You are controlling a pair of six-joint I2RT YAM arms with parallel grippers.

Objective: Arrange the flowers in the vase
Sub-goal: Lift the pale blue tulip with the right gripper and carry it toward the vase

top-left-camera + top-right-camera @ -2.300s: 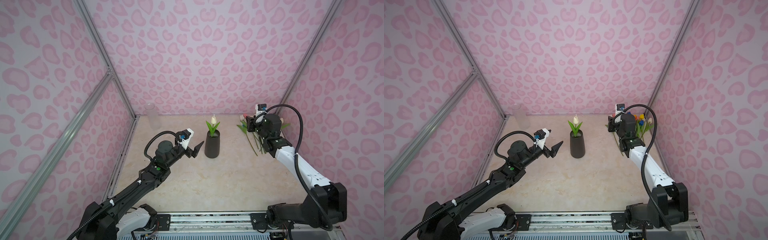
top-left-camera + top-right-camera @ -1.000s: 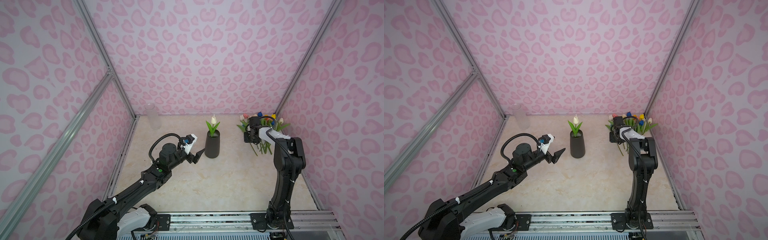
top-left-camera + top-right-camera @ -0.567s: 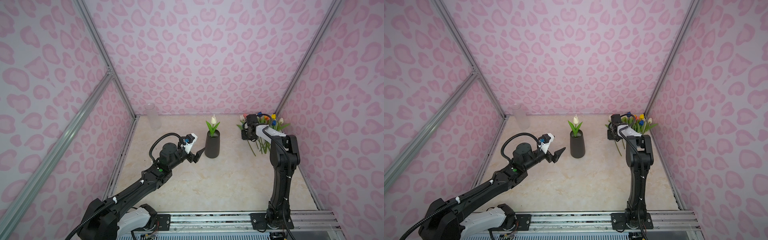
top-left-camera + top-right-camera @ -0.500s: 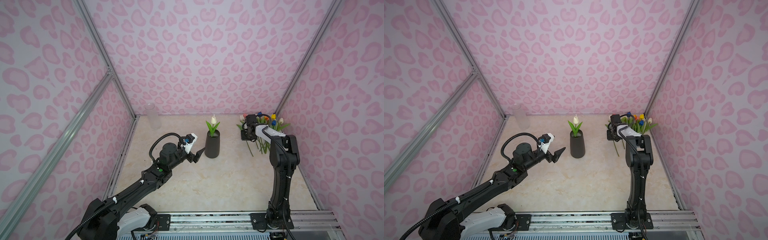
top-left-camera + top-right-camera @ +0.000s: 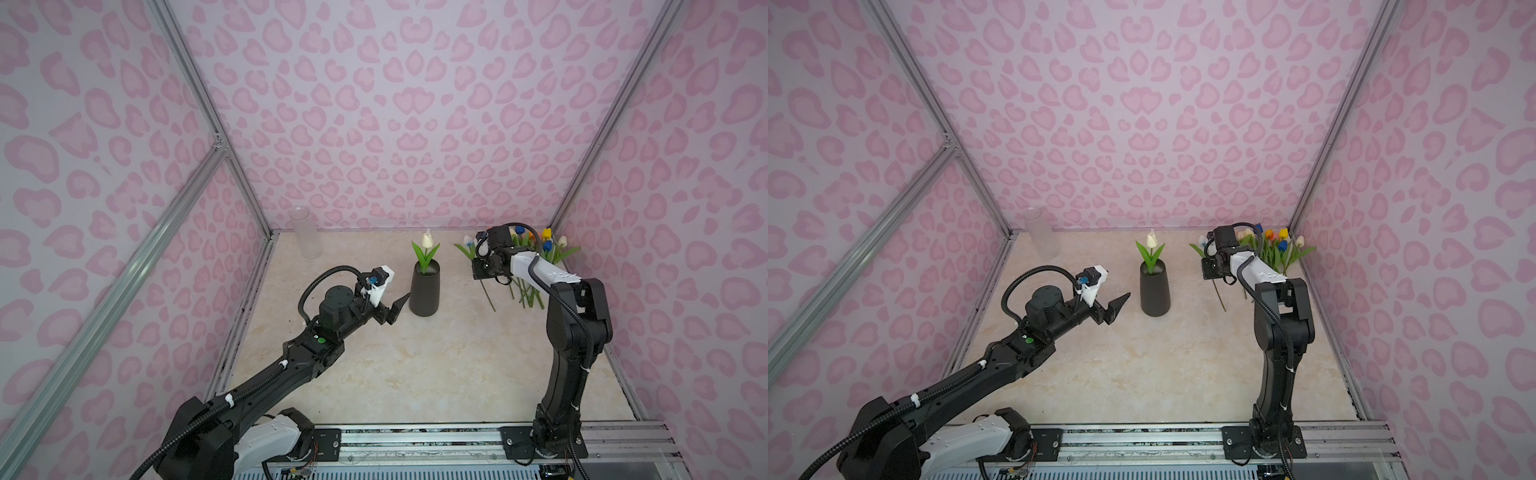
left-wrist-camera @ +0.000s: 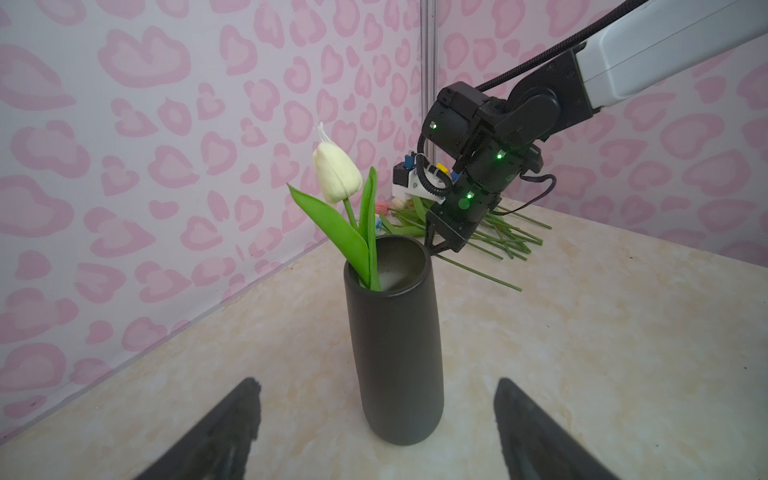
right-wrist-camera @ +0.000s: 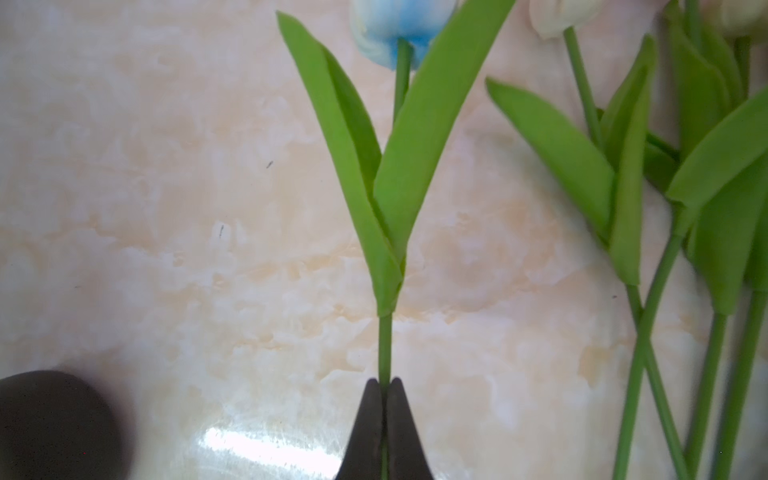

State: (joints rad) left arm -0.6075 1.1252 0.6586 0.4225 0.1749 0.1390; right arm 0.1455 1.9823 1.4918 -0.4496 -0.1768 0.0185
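Note:
A dark cylindrical vase [image 5: 424, 291] [image 5: 1155, 291] [image 6: 395, 345] stands mid-table with one cream tulip [image 5: 427, 241] [image 6: 336, 174] in it. The other flowers [image 5: 536, 249] [image 5: 1275, 245] lie in a pile at the back right corner. My right gripper [image 7: 385, 382] [image 5: 482, 274] [image 6: 436, 249] points down at the pile's left edge, shut on the thin green stem of a pale blue tulip [image 7: 399, 25] that lies on the table. My left gripper [image 6: 375, 380] [image 5: 397, 305] hovers open just left of the vase, facing it, with nothing held.
A clear plastic bottle [image 5: 306, 232] [image 5: 1042, 232] stands in the back left corner. Pink patterned walls close in the table on three sides. A metal rail [image 5: 415, 436] that carries both arm bases runs along the front edge.
My right arm swung down over the left edge of the flower pile and its jaws closed on the blue tulip's stem. The left gripper edged toward the vase, then held still.

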